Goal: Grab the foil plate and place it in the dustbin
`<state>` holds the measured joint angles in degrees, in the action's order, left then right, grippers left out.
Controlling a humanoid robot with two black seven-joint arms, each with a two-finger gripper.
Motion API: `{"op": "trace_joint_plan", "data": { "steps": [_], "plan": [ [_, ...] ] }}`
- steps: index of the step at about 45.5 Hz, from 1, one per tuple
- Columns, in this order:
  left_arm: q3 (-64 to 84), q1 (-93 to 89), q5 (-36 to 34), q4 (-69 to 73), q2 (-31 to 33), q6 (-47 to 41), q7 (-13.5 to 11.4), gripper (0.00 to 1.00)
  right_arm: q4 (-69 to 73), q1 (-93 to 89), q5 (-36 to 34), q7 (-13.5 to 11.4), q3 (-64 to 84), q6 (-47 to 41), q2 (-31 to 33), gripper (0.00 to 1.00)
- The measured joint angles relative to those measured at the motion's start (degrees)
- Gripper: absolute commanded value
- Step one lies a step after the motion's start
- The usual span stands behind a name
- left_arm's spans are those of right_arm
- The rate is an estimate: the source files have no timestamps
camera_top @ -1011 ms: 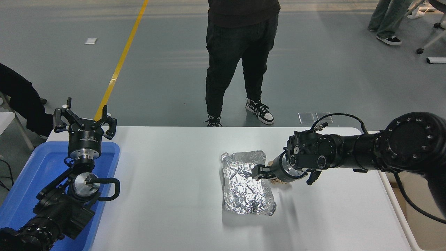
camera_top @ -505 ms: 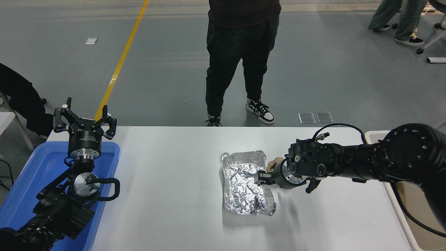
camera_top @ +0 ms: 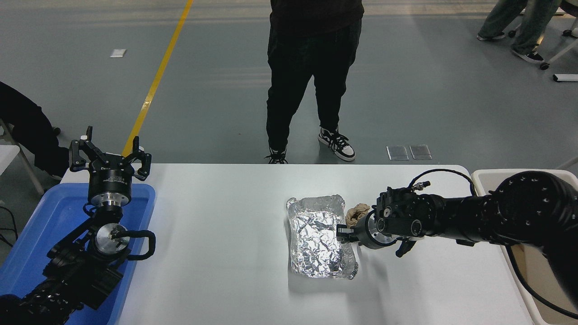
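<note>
At the far left my left gripper [camera_top: 109, 155] stands parked above the blue tray [camera_top: 40, 234], its fingers spread wide and holding nothing, exactly as it stood a second ago.

Mid-table, the foil plate [camera_top: 318, 237] lies flat on the white table [camera_top: 216, 225], shiny and crinkled, its long side running away from me. It has not shifted over the last second; its corners sit where they sat.

What has changed is my right gripper [camera_top: 344, 234]. A second ago my fingertips reached in over the plate's floor, well past its right rim. Now I have drawn back to the right and dropped a little lower, so the tips sit right at that rim, about midway along it. From this high view I cannot tell whether my fingers have closed on the foil edge or only touch it; they look close together, but the pinch itself is too small to read.

As my wrist pulls back, the crumpled paper ball [camera_top: 356, 212] shows clear of it, just beside the plate's far right corner.

At the right edge, part of the cream dustbin [camera_top: 485, 175] now shows behind my forearm.

My reading: the reach has turned into a rim grasp, the lift has not begun, and thin foil may buckle if I squeeze or pull hard.
</note>
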<state>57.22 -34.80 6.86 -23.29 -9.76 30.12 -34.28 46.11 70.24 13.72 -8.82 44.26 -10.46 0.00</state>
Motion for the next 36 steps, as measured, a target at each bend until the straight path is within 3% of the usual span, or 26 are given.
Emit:
{"op": "trace_joint_plan", "data": {
  "steps": [12,29,36],
  "plan": [
    [0.0,0.0,0.0,0.0,0.0,-0.03,0.04,0.99,3.93,4.22,-2.95,0.19,0.46,-0.97,0.0,0.0],
    [0.0,-0.01,-0.01,0.0,-0.05,-0.02,0.09,0.99,20.27,22.02,-11.11,0.36,2.78,-2.71,0.1,0.0],
    [0.0,0.04,0.0,0.0,-0.11,-0.01,0.08,0.99,27.86,33.19,-14.11,0.37,4.01,-5.32,3.44,0.0]
  ]
}}
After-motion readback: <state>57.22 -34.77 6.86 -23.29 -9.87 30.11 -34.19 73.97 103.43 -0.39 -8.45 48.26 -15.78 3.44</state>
